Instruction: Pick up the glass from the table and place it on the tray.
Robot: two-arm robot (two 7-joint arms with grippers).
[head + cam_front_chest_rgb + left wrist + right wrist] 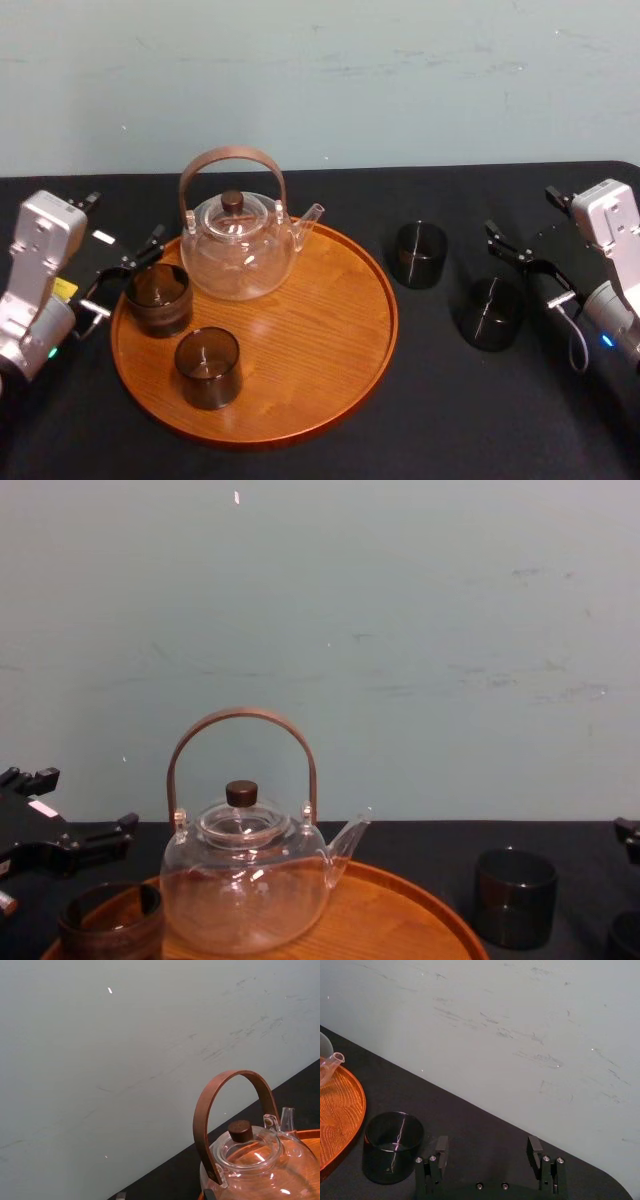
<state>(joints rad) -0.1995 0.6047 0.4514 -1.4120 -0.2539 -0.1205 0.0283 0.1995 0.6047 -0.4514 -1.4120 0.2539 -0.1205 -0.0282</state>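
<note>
Front glass [207,367] nearest: short dark smoky cylinder, upright on the tray [320,320], apart from the left gripper [128,270] on the robot's side. Rim glass [158,298] of the same make, also on the tray at its left edge, just off the left gripper's fingertips. Fingers spread; contact with the glass impossible to tell. Base of this glass cut off in the chest view.

Tray round, orange-brown wood with visible grain and a low raised rim. Teapot [240,250] on it, beyond the left gripper: clear glass, bent brown wooden handle, dark knob on the lid.

Yellow label [62,290] on the left arm, writing too small to read.

Right gripper [520,265] low over the black cloth table [450,410], fingers wide apart, nothing between them. Near table glass [490,313] just beside it on the tray side. Far table glass [418,254] farther toward the tray, upright. Both dark and hard to make out against the cloth.
</note>
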